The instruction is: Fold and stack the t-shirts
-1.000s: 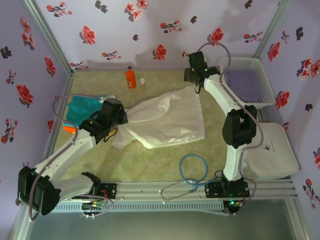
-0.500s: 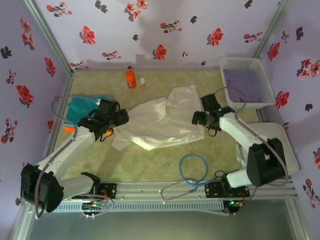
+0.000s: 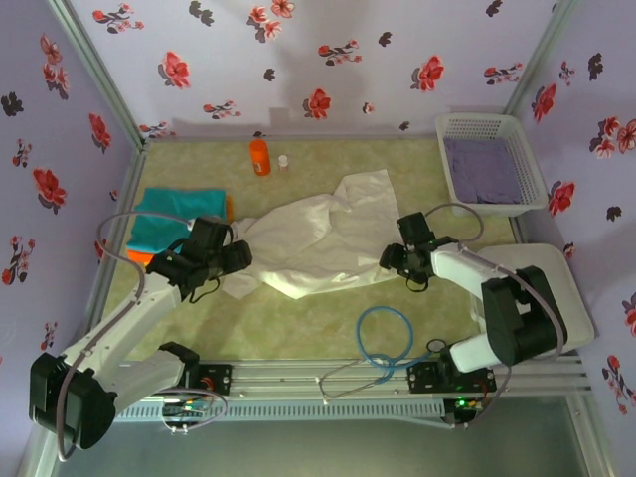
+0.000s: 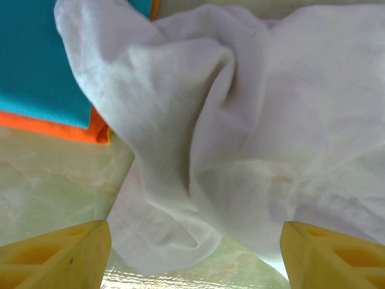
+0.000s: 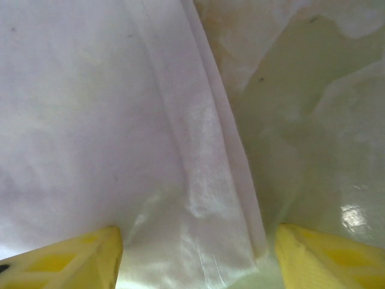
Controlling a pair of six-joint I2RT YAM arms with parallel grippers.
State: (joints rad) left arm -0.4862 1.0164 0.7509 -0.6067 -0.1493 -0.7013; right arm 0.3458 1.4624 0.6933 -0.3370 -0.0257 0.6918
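The white shirt point(image 3: 318, 238) looked limp and light; left gripper point(image 3: 240, 258) and right gripper point(image 3: 390, 260) gaped over its edges, best pinched there.

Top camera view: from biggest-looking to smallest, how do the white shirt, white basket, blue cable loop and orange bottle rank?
1. white shirt
2. white basket
3. blue cable loop
4. orange bottle
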